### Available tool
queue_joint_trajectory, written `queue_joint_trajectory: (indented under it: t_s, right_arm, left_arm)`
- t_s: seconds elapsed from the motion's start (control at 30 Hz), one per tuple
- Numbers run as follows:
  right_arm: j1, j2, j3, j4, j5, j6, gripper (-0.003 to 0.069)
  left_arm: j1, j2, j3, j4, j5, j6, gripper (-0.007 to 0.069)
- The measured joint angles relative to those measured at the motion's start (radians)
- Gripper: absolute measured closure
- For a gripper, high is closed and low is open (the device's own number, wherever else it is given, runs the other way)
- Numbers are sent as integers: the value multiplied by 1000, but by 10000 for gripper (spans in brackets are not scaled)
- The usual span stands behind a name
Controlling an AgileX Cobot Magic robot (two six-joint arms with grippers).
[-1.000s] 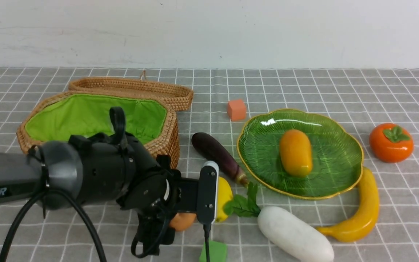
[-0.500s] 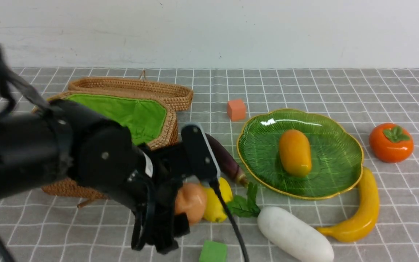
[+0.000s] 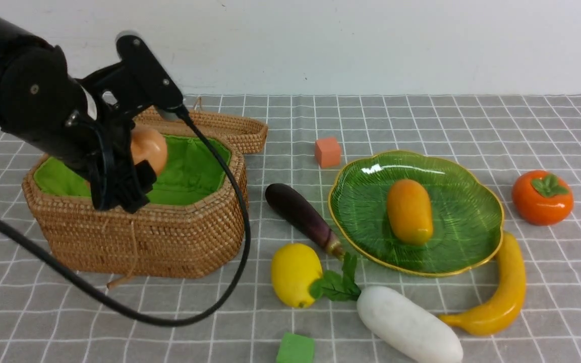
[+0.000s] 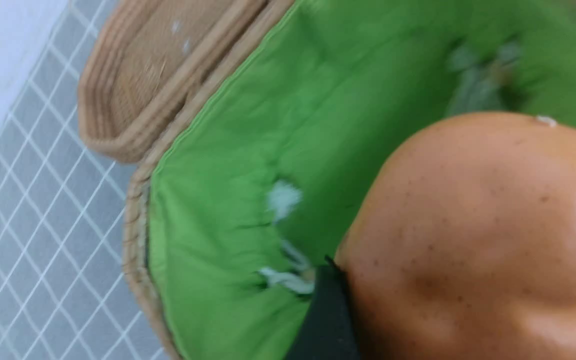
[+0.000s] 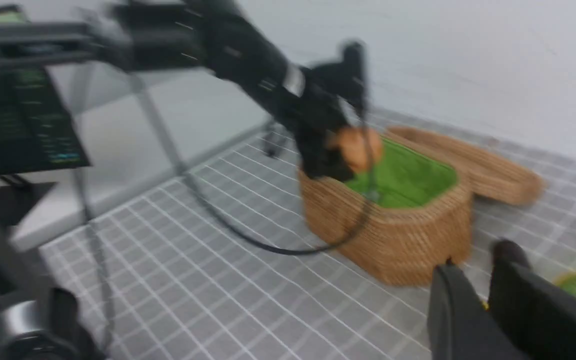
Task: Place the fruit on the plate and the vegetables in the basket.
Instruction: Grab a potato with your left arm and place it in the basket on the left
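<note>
While the left gripper hangs over the basket, its jaws are spread wide around the potato and pinching it, one black finger on the near side and the other hidden behind. The potato sits above the rim, over the green lining. It doesn't look to touch the wicker, and I can't tell how far it is above the cloth. In the left wrist view the potato fills much of the pic, w/ a dark finger pressed against its side and lining underneath. The woven lid lies open behind the basket.

The right gripper shows only in its own wrist view. Its two dark fingers stand close together w/ a thin gap and nothing gripped betw. them. The pic is too blurred to tell if they're properly apart or pressed together.

The rest is on the checked cloth, seen from the front:
- The plate is right of the basket, w/ the mango lying in its middle.
- The eggplant is betw. basket and plate, its stem end just beside the plate's rim.
- The lemon is in front of the eggplant.
- The radish is nearer the camera, its leaves touching the lemon.
- The banana curves along the plate's right-front rim.
- The persimmon is right of the plate and apart from it.
- The orange cube is behind the plate.
- The green cube is at the front edge, near the lemon.
</note>
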Motion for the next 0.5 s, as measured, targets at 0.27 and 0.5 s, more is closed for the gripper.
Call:
queue_joint_trajectory:
  t_s: [0.27,0.5]
  right_arm:
    - [0,0,-7,-19,41,-27,537]
    - [0,0,-116,-375,145,180,532]
  left_arm:
    - [23,34,0,108,-53,-88,-37]
    - [23,0,0,111,-23,-212,0]
